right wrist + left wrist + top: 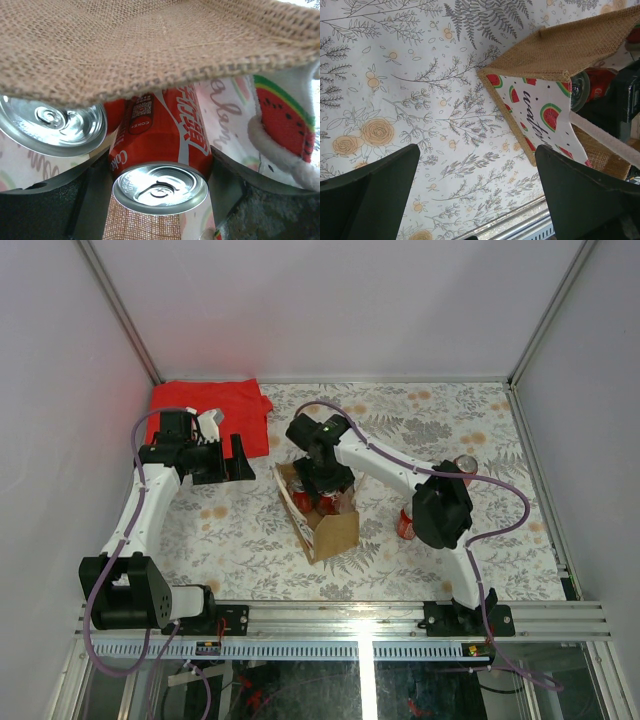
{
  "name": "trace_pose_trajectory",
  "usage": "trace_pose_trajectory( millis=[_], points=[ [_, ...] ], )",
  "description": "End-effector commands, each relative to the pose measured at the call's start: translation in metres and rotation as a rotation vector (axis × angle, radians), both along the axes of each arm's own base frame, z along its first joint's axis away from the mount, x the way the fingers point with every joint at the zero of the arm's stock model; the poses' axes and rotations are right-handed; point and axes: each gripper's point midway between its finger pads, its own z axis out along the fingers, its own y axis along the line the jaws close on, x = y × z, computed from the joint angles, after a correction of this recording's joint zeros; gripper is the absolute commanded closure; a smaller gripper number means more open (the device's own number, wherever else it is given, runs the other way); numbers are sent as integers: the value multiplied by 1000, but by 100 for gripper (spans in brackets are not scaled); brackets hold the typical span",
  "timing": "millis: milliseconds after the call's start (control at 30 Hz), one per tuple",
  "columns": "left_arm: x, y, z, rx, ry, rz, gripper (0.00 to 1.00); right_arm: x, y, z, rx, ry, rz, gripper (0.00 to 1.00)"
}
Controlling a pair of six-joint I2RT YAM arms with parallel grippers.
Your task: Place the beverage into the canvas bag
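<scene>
Two arms; left gripper (238,462) spread wide and empty, near the table's left back corner beside the folded red cloth (205,405); canvas bag (335,532) mid-table, toward the near edge; right gripper (326,492) down in its mouth, clamped on a red cola can (162,135) beside a second can (52,125) already inside. Risk: fingers or can rim snag burlap or a handle on exit, tipping the bag. Floral-print table cover (230,550); plain white walls (330,300).
</scene>
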Motion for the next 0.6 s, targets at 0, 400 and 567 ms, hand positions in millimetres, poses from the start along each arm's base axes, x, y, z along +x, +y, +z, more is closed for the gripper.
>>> trace_pose_trajectory(
  millis=[0, 400, 567],
  points=[
    [-2, -1, 3, -14, -17, -10, 0, 6, -5, 3, -27, -39, 11, 71],
    [-2, -2, 3, -20, -15, -16, 0, 6, -8, 7, -34, -51, 8, 48],
    [-2, -3, 3, -22, -15, -19, 0, 7, -7, 12, -28, -60, 1, 42]
  ],
)
